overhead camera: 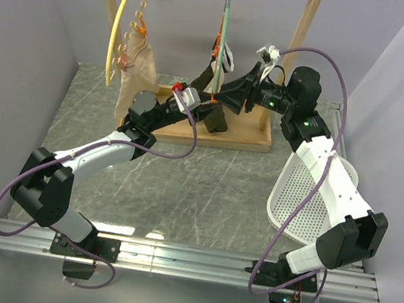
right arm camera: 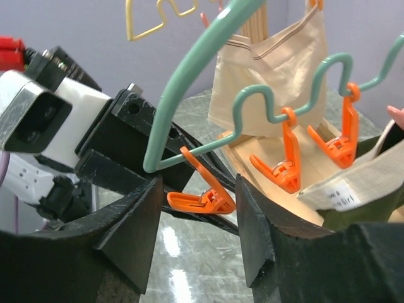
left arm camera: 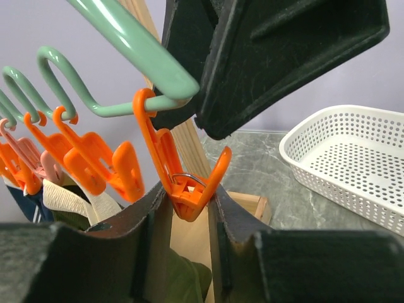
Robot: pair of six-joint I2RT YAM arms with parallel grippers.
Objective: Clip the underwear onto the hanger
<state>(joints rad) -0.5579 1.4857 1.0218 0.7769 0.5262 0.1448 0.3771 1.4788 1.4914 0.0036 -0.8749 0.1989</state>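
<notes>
Grey marbled desk (overhead camera: 206,175) carries a wooden rack (overhead camera: 306,37), where the teal hanger (overhead camera: 224,28) hangs from the top rod. The left hand (left arm camera: 188,202) is clenched on the end clip (left arm camera: 189,183), its fingers pressed against both sides. The right hand (right arm camera: 197,189) is released, its fingers spread wide around that same clip without touching it. The underwear (right arm camera: 360,189) hangs under the row of orange clips beside the right hand; I cannot tell whether a clip holds it. A white basket (overhead camera: 310,199) sits to the right.
</notes>
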